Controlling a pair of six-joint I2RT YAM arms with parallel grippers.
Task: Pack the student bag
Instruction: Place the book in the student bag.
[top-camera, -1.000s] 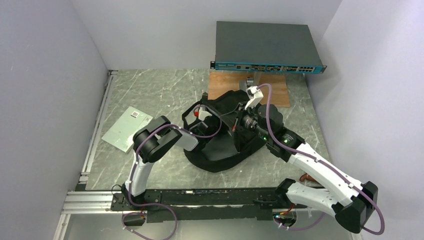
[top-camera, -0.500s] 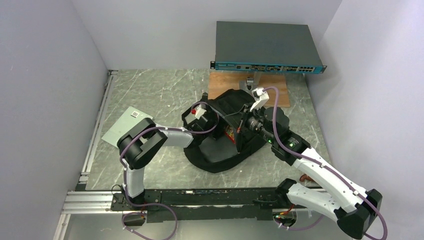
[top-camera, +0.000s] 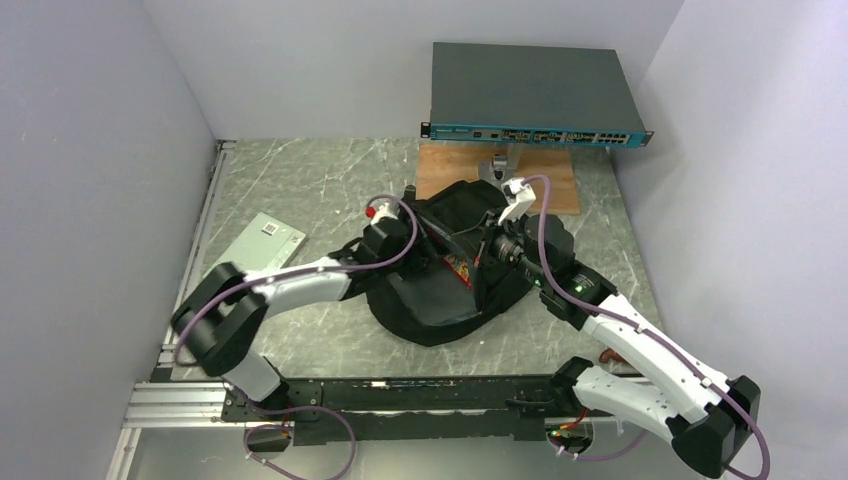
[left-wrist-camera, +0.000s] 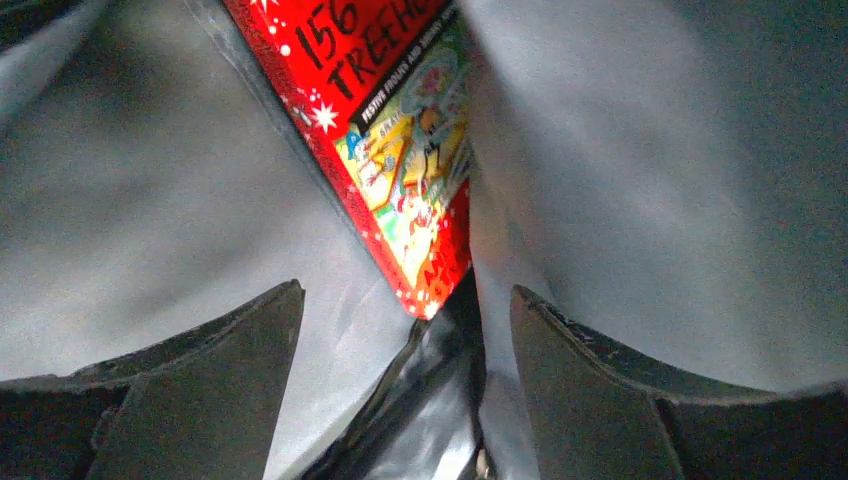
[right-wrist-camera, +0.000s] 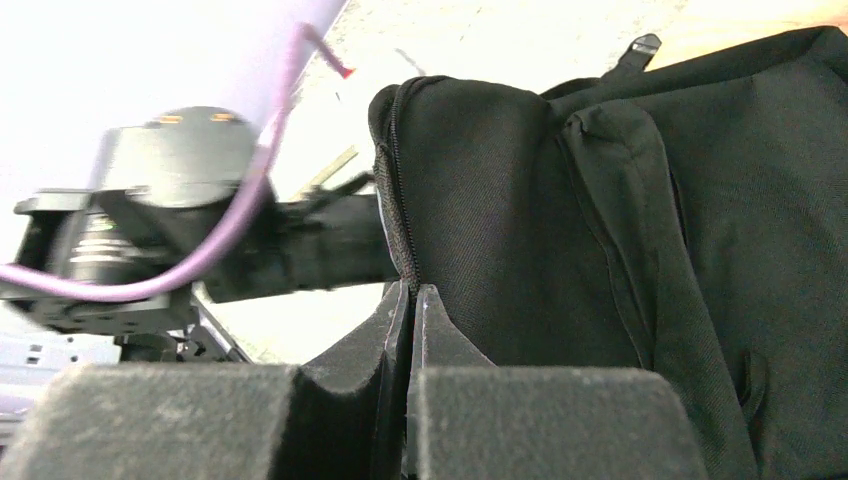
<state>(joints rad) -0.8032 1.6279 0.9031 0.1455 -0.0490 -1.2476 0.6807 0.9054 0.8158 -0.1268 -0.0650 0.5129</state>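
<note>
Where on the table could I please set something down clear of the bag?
Bare table lies back left, between the plate, the board and the rear wall. A narrower strip runs between the bag and the arm bases. The middle is crowded by bag and both arms.

The soft black fabric backpack is plain black. The flat red printed item in it carries white stars, black lettering and a yellow-green cartoon panel. The stone table top is grey-green with white veins; at the far side, the flat grey rack-mount box has a teal front and the wooden board is brown.
</note>
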